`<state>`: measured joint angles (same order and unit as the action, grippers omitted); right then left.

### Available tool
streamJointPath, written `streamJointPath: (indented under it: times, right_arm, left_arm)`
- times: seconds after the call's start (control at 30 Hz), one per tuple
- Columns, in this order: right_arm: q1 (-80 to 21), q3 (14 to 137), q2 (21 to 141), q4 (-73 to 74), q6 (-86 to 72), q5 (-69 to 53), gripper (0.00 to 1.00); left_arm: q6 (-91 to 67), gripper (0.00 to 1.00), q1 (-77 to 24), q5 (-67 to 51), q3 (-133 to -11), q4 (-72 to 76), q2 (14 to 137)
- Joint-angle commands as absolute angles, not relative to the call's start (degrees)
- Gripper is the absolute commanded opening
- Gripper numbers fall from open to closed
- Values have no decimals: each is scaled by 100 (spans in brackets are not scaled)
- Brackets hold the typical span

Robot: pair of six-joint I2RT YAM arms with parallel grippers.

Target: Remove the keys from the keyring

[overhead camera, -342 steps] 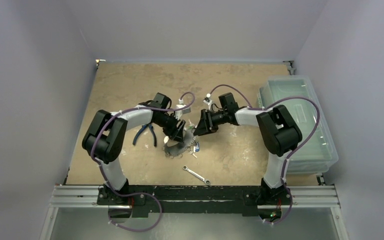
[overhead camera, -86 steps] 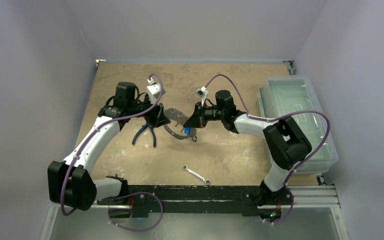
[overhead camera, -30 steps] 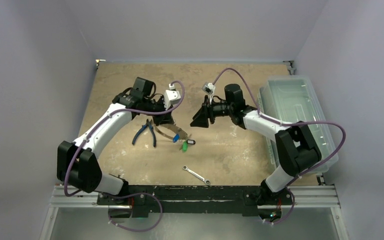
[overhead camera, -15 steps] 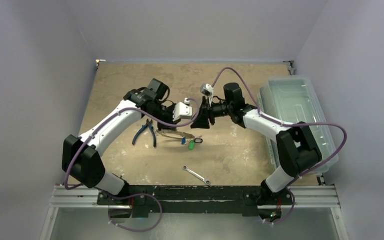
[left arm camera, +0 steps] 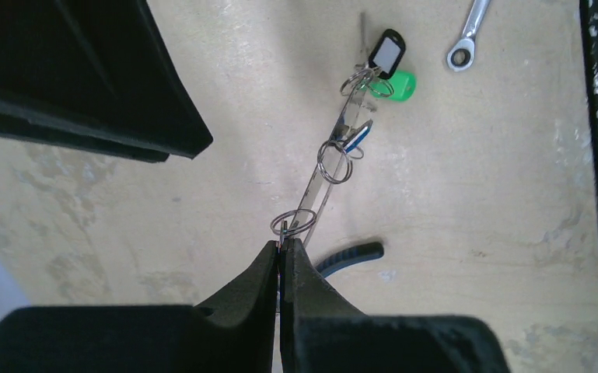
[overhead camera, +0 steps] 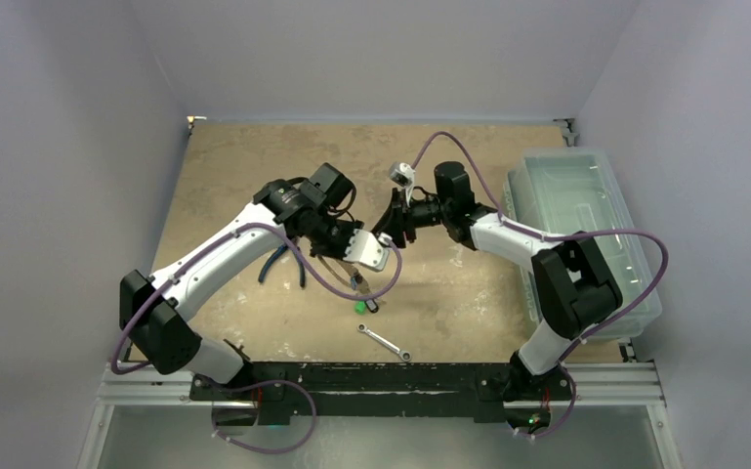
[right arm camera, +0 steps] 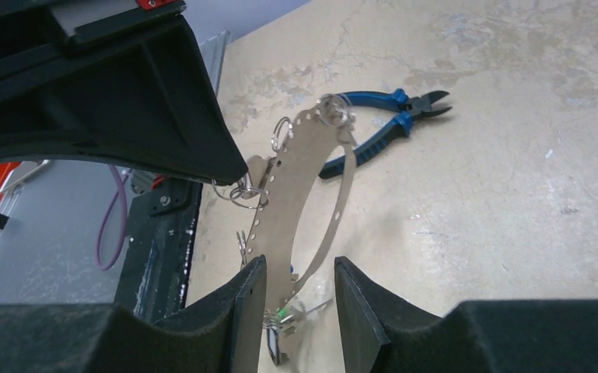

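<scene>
The keyring (right arm camera: pixel 303 132) is a large flat silver loop with small holes, held up off the table. My left gripper (left arm camera: pixel 281 245) is shut on its thin edge, beside a small split ring. The keys (left arm camera: pixel 373 74) hang at the loop's far end, with a black tag, a green tag (left arm camera: pixel 399 85) and a bit of blue. My right gripper (right arm camera: pixel 299 291) is open, and the lower part of the loop hangs in front of its fingers (right arm camera: pixel 253 287). In the top view both grippers meet mid-table, and the keys (overhead camera: pixel 361 301) dangle just above the board.
Blue-handled pliers (right arm camera: pixel 389 109) lie on the board behind the loop, half hidden under the left arm (overhead camera: pixel 254 234) in the top view. A silver wrench (overhead camera: pixel 384 341) lies near the front edge. A clear plastic bin (overhead camera: pixel 586 234) stands at the right.
My left arm has lifted the keyring, and the loop now hangs more upright. The right jaws have narrowed, with the loop still outside them.
</scene>
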<state>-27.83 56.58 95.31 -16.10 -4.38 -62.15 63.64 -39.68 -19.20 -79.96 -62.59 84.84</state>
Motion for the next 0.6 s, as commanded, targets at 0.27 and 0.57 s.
streamJointPath:
  times: [0.27, 0.57]
  right_arm:
    - [-3265, 5836, 9401, -1848, -60, -6487, 41]
    - [-3444, 5998, 9413, -1505, 316, -6451, 44]
  left_arm:
    - [8562, 0, -4448, -1171, -6797, -4928, 6981]
    - [8553, 0, -4515, -1176, -6242, -4131, 6607]
